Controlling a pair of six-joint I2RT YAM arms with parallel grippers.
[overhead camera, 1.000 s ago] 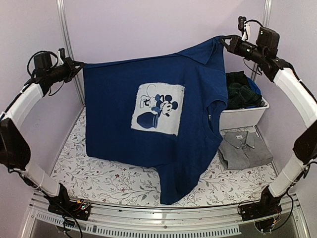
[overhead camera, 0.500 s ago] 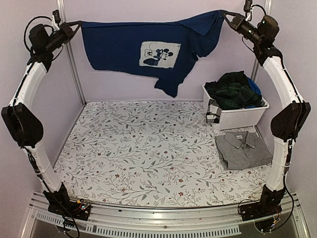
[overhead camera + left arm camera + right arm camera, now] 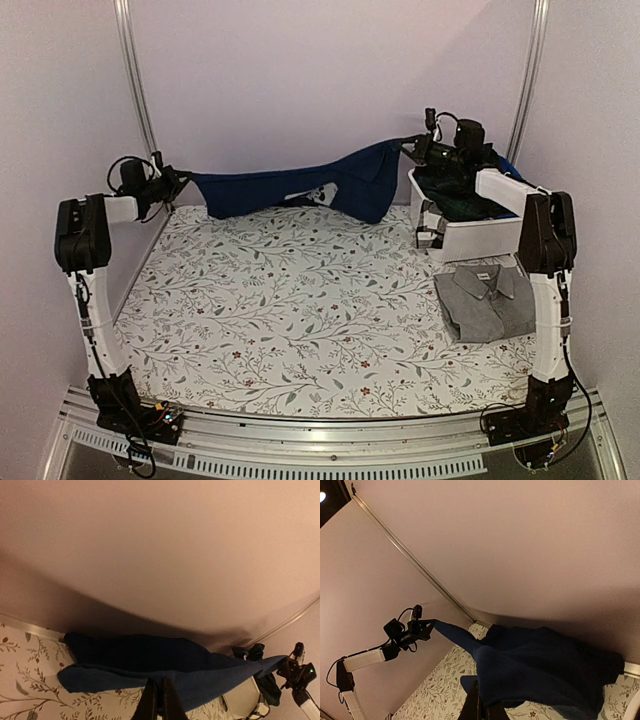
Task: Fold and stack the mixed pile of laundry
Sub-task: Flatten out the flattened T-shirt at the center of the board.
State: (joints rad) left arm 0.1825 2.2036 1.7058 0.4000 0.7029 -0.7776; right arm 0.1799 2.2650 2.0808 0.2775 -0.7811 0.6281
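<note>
readable text: none | navy blue garment (image 3: pixel 250 190) white patch (image 3: pixel 318 195): no legible lettering

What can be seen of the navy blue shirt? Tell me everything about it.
The navy blue shirt is soft, dark cloth with a white printed patch that is mostly creased out of sight. It hangs stretched between the two tools. The left tool pinches one end. The right tool pinches the other end, higher up, beside the white bin. The middle sags in loose folds low over the far edge of the floral table cloth; whether it touches the cloth cannot be told.
</note>
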